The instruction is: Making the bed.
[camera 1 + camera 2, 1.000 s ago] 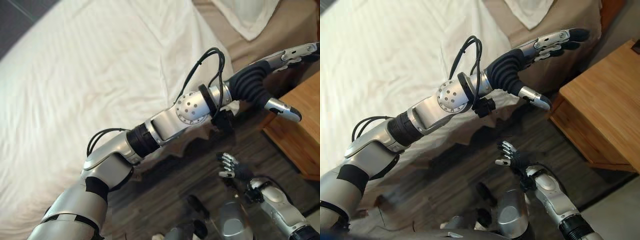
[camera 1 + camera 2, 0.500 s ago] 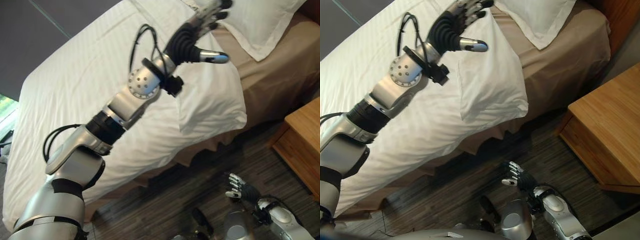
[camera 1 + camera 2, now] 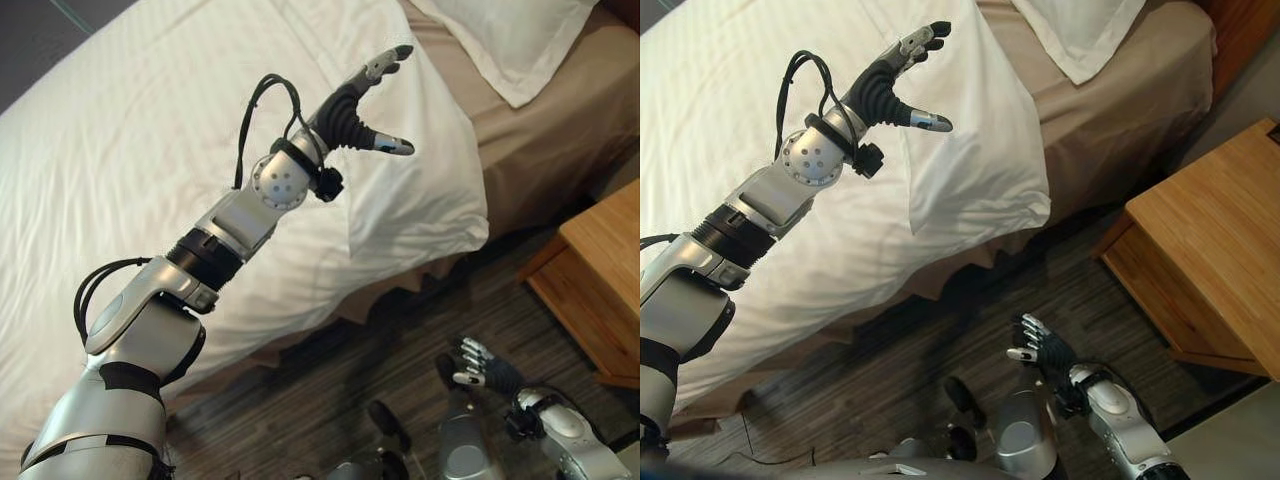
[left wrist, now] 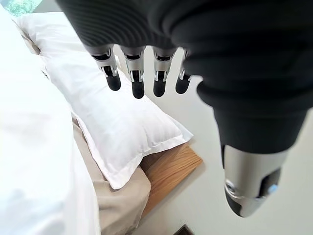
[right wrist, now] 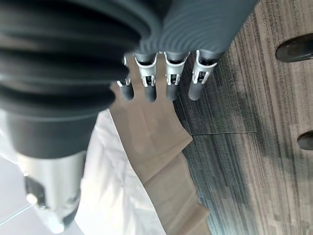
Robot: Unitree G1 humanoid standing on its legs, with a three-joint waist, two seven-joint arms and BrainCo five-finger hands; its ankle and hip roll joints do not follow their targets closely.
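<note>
A white duvet covers most of the bed, and its near corner hangs folded over the side. Beyond that corner lies a bare tan sheet with a white pillow at the head. My left hand is stretched out above the duvet near this corner, open, fingers straight and thumb apart, holding nothing. In the left wrist view its fingers point toward the pillow. My right hand hangs low over the floor, open and empty.
A wooden nightstand stands right of the bed, close to its side. A wooden headboard shows behind the pillow. The tan bed skirt hangs to the dark plank floor between me and the bed.
The whole view has shifted. My left hand has swung from the tan sheet by the nightstand to above the duvet's corner. The right hand stays low.
</note>
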